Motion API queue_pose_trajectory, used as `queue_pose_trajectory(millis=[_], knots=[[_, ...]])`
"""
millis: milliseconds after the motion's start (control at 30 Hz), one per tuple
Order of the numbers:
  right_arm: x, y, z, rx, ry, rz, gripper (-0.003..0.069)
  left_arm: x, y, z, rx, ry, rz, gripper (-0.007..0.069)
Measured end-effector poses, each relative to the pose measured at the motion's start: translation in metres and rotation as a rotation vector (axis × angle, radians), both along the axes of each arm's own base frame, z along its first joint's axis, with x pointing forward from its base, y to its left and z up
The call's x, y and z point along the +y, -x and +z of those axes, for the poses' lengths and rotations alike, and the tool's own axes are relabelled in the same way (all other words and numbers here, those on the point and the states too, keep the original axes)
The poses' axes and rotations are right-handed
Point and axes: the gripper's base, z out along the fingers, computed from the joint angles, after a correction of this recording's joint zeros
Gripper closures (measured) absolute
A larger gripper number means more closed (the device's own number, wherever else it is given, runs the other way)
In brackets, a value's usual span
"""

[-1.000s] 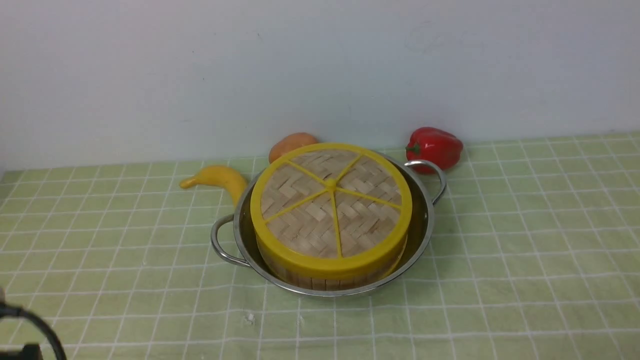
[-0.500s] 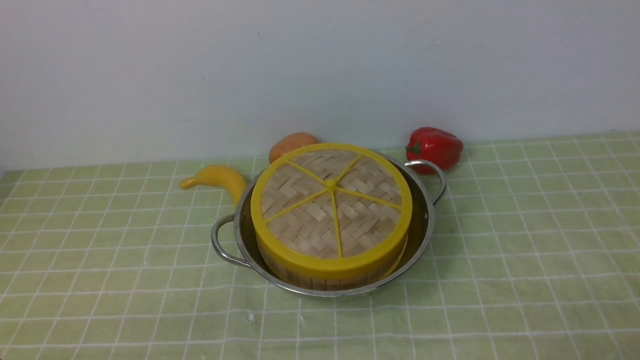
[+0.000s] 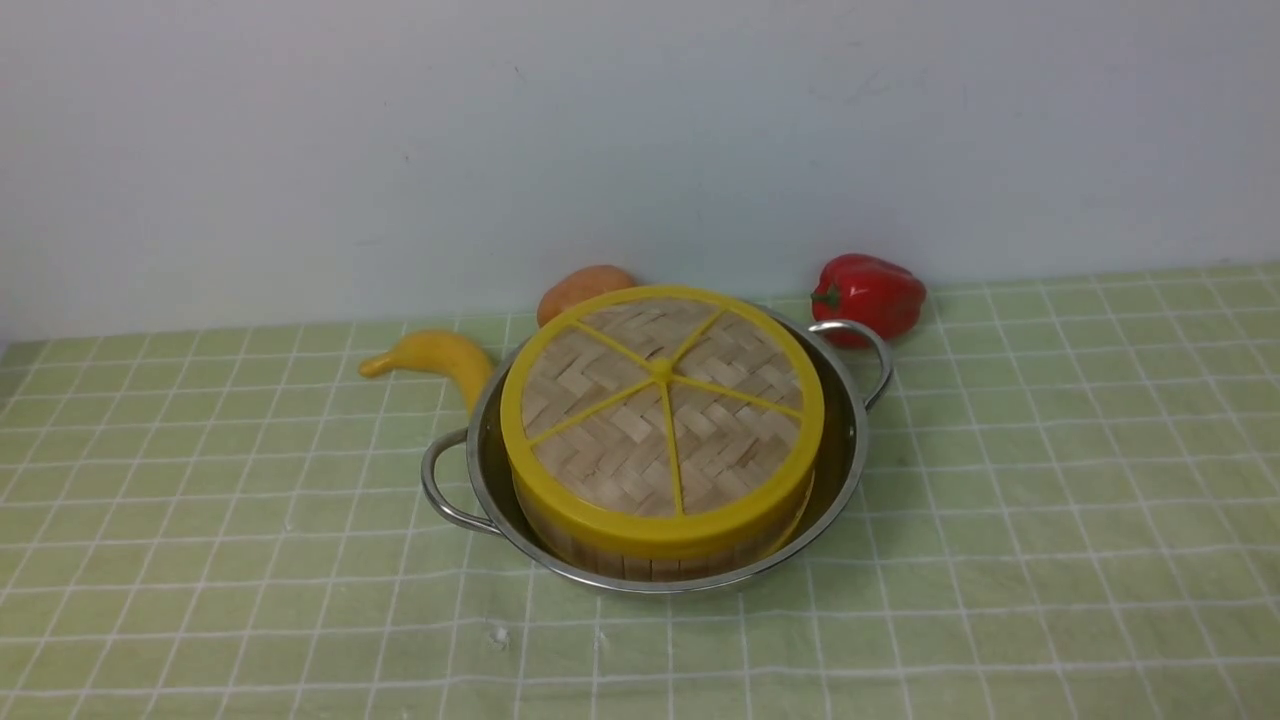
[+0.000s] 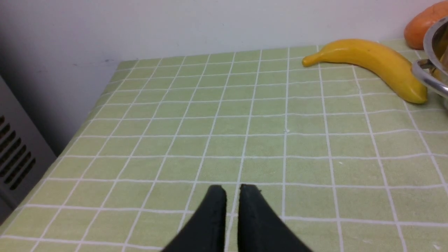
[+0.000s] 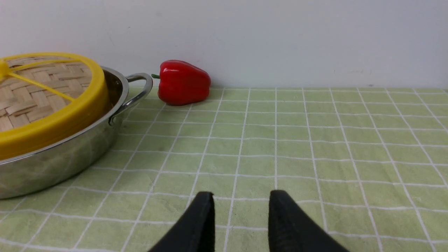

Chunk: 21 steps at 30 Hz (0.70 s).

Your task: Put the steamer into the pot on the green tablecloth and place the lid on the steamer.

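The shiny steel pot [image 3: 852,440] stands on the green tablecloth [image 3: 1050,500] at mid-table. The steamer's wooden wall [image 3: 640,566] shows inside the pot, under the woven lid [image 3: 660,400], which lies flat on it with its yellow rim all round. Neither gripper shows in the front view. My left gripper [image 4: 232,190] is shut and empty, low over the cloth, well away from the pot's handle [image 4: 428,75]. My right gripper [image 5: 241,196] is open and empty over the cloth, apart from the pot [image 5: 70,154] and lid [image 5: 42,101].
A yellow banana [image 3: 435,358] lies by the pot's left side, an orange fruit [image 3: 585,290] behind it, and a red pepper [image 3: 870,295] by the right handle, near the white wall. The cloth's left edge [image 4: 87,115] borders a grey vented panel [image 4: 14,157].
A dark piece of the left arm at the front view's lower left corner has gone out of view. The pot, steamer and lid have not moved.
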Motion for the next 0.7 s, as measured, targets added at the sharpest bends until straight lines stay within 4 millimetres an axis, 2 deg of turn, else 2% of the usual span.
queue_pose_trajectory(millis=[700], knots=[[0.0000,0.0000,0.0000,0.000,0.000,0.000,0.0419,0.0000,0.0000,0.0000,0.001,-0.006,-0.002,0.0549]])
